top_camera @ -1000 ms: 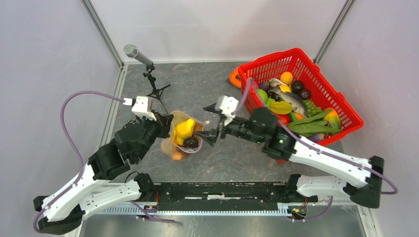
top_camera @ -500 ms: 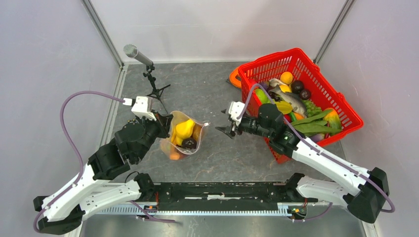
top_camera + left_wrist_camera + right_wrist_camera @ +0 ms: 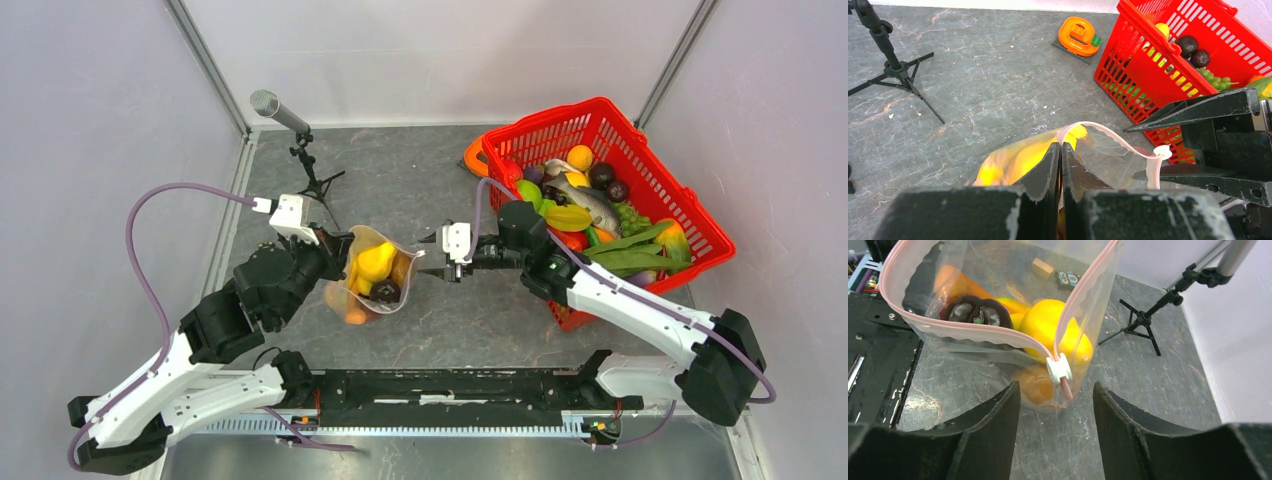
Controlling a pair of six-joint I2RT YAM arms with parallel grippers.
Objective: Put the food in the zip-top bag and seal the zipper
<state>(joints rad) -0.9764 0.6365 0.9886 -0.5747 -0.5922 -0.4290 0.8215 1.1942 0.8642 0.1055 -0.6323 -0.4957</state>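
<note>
Left of the red mesh basket [image 3: 668, 172], clear glossy zip-top bag [image 3: 375, 275] holding rounded yellow and dark food [image 3: 1058, 330], left hand [image 3: 1060, 155] pinching its pink zipper [image 3: 973, 332], right hand [image 3: 1055, 387] parted wide astride the slider [image 3: 1058, 367].

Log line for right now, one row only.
left gripper: shut on zip-top bag rim | right gripper: open, flanking slider | mouth: open, food inside | zipper: unsealed

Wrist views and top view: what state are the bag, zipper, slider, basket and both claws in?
zip-top bag, held up, mouth open, food inside.
zipper, unsealed, sides apart.
left claw, shut on the bag's rim.
right claw, open, straddling the slider.
slider, parked at one end of the mouth.
red basket, upright, full.
</note>
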